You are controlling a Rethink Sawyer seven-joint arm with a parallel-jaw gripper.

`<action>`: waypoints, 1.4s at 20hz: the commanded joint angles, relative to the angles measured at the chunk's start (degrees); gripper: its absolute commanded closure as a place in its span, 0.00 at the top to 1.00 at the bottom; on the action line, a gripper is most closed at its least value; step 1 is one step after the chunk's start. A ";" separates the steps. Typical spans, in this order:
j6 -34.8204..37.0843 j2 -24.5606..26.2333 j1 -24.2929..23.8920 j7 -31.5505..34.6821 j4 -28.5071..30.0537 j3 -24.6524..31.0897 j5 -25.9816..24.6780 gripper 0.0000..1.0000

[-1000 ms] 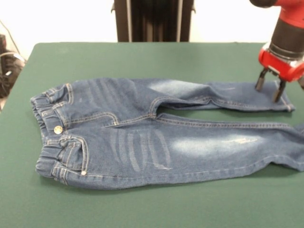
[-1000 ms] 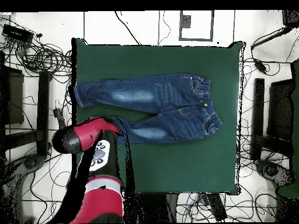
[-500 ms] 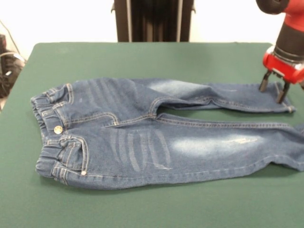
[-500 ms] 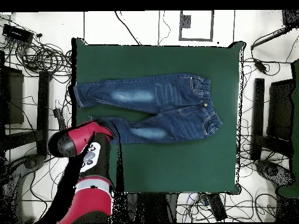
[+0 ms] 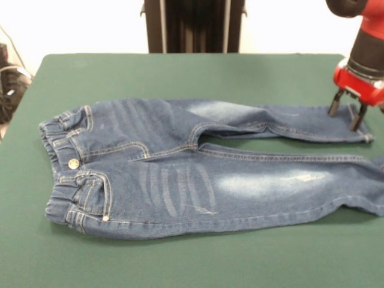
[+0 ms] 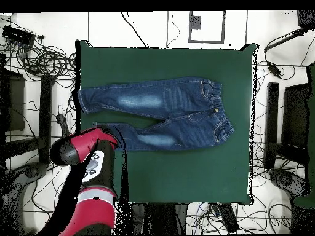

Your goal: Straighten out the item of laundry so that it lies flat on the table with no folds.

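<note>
On the table (image 5: 180,72) your jeans (image 5: 198,168) are lying spread out, waistband at the front view's left, legs running right (nearer leg showing a faded patch). Your gripper (image 5: 347,111) is hovering over the far leg's hem, fingers parted, holding nothing.

The jeans (image 5: 198,168) are blue denim cloth, faded whitish in patches, with a shiny brass-looking button (image 5: 73,164). The tabletop (image 5: 180,72) looks like matt green felt.

Tangled black cables (image 6: 37,58) sprawl on the pale floor (image 6: 141,27), dark equipment racks (image 6: 294,117) beside the table
</note>
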 commanded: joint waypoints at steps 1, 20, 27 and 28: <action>-0.77 6.31 3.91 5.80 -4.59 9.12 7.74 1.00; 4.35 6.07 9.73 7.91 -9.41 5.90 17.30 1.00; 11.30 -1.46 9.05 2.32 -8.43 1.31 14.89 1.00; 12.18 -2.78 8.54 1.28 -8.12 1.14 14.49 1.00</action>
